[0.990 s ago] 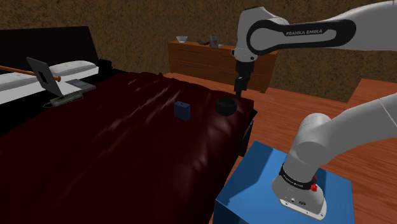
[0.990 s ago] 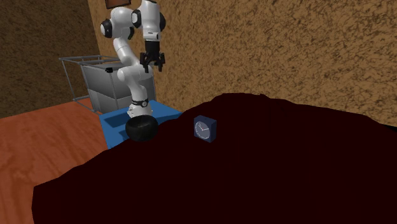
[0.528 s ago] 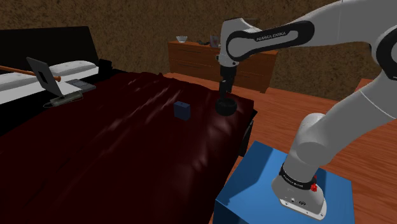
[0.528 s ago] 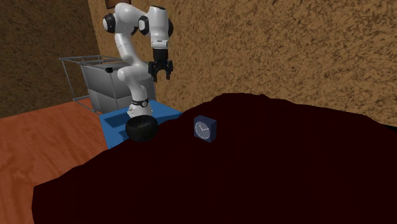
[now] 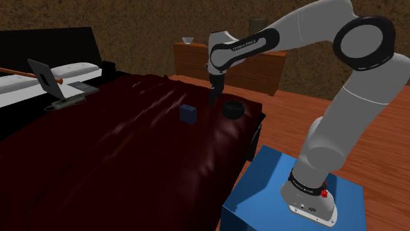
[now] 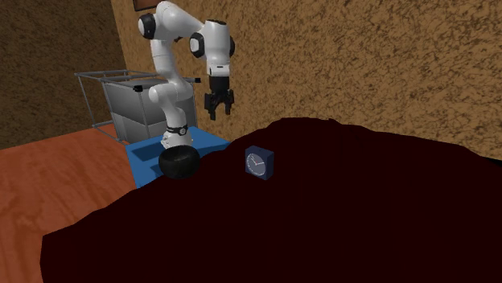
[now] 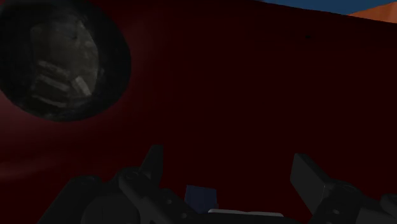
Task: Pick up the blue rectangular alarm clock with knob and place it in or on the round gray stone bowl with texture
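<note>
Right now the gripper point(image 6: 217, 114) is hanging open and empty above the dark red bed point(image 5: 118, 151), its fingers point(image 7: 153, 163) standing wide apart with nothing between them. In the shoulder view it is hovering in the air between the task's two things. The blue clock point(image 5: 188, 113) is sitting upright on the bed cover, below the gripper and toward that view's left. The dark round bowl point(image 5: 232, 109) is resting near the bed's edge, toward that view's right.

Seen from the wrist, the clock is showing as a small blue patch close in by the palm, between the finger bases, while the bowl is lying farther out beyond one finger. In the second exterior view the clock's dial is facing that camera, with the bowl well apart from it on that view's left.

The coming move is probably turning on this offset: the gripper needs to travel away from the bowl and downward to straddle the clock's narrow body.
</note>
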`<state>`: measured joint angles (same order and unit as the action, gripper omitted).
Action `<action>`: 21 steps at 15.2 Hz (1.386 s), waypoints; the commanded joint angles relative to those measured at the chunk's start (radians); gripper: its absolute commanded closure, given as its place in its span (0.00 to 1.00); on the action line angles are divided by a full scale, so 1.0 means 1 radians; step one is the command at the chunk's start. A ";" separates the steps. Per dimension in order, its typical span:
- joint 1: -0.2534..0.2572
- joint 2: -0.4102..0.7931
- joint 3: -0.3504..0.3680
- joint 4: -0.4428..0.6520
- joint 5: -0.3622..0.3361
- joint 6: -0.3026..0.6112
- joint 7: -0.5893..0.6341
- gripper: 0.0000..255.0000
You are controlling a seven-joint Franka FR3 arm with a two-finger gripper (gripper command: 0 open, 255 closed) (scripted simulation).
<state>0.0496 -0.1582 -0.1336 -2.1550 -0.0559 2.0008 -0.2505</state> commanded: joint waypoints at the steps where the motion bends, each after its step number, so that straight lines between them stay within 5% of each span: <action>1: 0.004 0.076 -0.003 0.055 0.016 0.021 -0.018 0.00; 15: -0.013 0.624 0.022 0.608 0.125 0.015 -0.118 0.00; 21: -0.013 0.653 0.024 0.571 0.130 0.082 -0.121 0.00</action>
<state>0.0362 0.4897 -0.1098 -1.5769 0.0729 2.0701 -0.3710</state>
